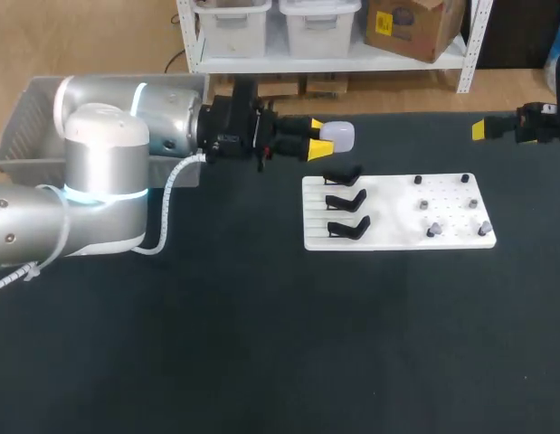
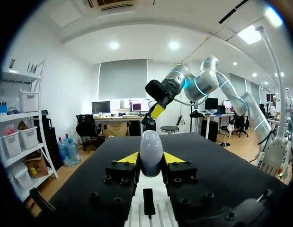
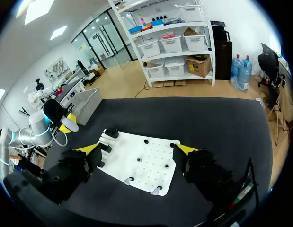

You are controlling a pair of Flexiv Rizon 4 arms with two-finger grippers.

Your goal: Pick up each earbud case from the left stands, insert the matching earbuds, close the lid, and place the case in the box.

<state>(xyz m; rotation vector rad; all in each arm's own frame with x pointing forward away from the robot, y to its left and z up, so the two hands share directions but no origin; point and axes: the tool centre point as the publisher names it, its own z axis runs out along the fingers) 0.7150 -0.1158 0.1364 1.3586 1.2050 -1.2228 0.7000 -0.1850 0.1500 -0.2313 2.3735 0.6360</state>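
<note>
Black cloth covers the table (image 1: 261, 362), and our left arm (image 1: 99, 154) comes in across it from the left, past the grey box (image 1: 17, 127) at the table's left edge. Our left gripper (image 1: 317, 137) pinches the pale earbud case (image 2: 151, 150) from both sides, near the rear left corner of the white board (image 1: 397, 217). Our right gripper (image 3: 137, 150) hangs near the board's rear right corner with its fingers spread wide, touching nothing. Three black stands (image 1: 346, 201) sit on the board's left part, small earbuds (image 1: 432, 231) on its right.
</note>
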